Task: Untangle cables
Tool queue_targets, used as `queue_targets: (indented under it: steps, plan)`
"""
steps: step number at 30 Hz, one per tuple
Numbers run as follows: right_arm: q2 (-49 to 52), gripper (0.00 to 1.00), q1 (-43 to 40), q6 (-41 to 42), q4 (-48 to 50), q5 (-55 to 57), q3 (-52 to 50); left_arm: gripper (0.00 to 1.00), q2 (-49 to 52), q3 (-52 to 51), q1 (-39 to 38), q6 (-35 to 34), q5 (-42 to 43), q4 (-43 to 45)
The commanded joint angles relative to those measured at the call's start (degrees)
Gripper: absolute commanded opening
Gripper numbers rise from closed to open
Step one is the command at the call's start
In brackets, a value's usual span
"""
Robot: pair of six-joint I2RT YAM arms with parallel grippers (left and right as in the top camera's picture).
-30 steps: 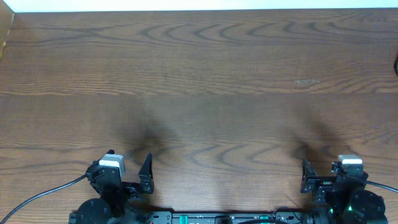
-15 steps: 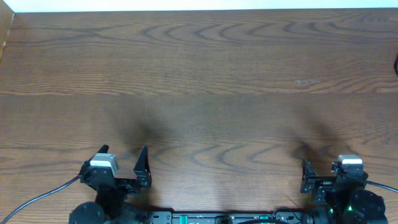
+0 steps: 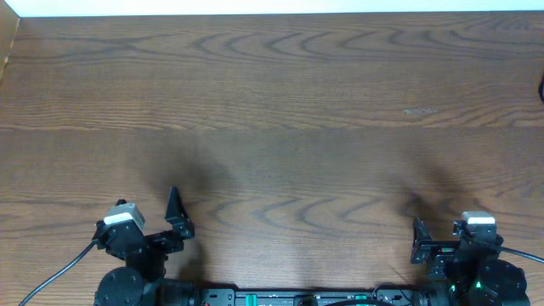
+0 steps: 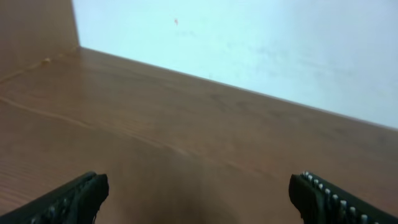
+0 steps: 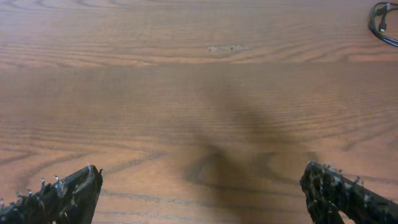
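Right wrist view, thin black cables (image 5: 373, 23), looped, mostly out of frame

No text, label, brand, number or sign can be read in any view.

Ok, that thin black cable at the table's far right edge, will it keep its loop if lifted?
Probably not: the cable is thin and lies in a loose curve, so it should sag and drape. It looks light, so a push would likely drag it across the smooth table rather than roll it. Most of it is out of frame.
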Motion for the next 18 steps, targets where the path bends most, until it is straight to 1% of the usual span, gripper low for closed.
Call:
queue_targets:
  steps: [1,6,12,18]
  plan:
    - [0.1,0.99,-0.1,-0.3,-0.1,0.5,0.0,0.98,-0.5,-2.9,2.9,-1.6,0.5,2.4]
    - [0.1,0.99,-0.1,-0.3,-0.1,0.5,0.0,0.98,-0.5,-8.4,7.4,-6.6,0.5,6.3]
    - [0.1,0.99,-0.1,-0.3,-0.1,0.5,0.0,0.98,-0.5,-14.5,9.7,-10.8,0.5,9.3]
    - [0.1,0.99,-0.1,-0.3,-0.1,0.5,0.0,0.98,-0.5,-19.5,9.9,-10.9,0.5,11.4]
